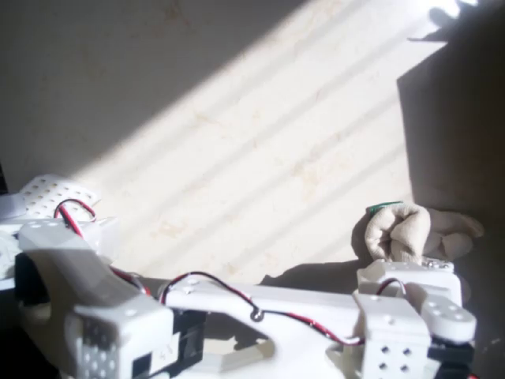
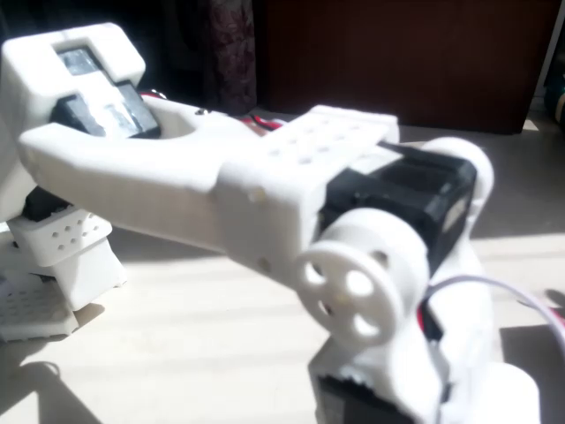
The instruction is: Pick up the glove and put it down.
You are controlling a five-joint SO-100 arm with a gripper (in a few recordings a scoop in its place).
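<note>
Glove: the cream glove (image 1: pixel 410 231) lies bunched at the right of the overhead view, a small green tag showing at its top edge, half in sunlight and half in shadow.

Arm: the white arm (image 1: pixel 260 312) stretches across the bottom of the overhead view, red and black wires running along it, and its far end sits right at the glove's lower edge.

Fingers: I cannot tell whether they are open, closed or already on the glove; the arm's own wrist housing covers them from above, and the fixed view is too close and blurred to help.

Progress: by my reading this is the reach or the first bite of the pick. The glove looks to be resting on the surface, not lifted, though the overlap with the arm makes that hard to be sure of.

Left to do: close on the fabric if that is not already done, lift it, then set it back down.

Surface: pale, stone-like surface (image 1: pixel 260 150), crossed by a broad slanting band of sunlight with darker stripes in it.

Room: dark wood panelling (image 2: pixel 371 53) stands behind the arm in the fixed view, and a large dark shadow falls at the upper right of the overhead view.
</note>
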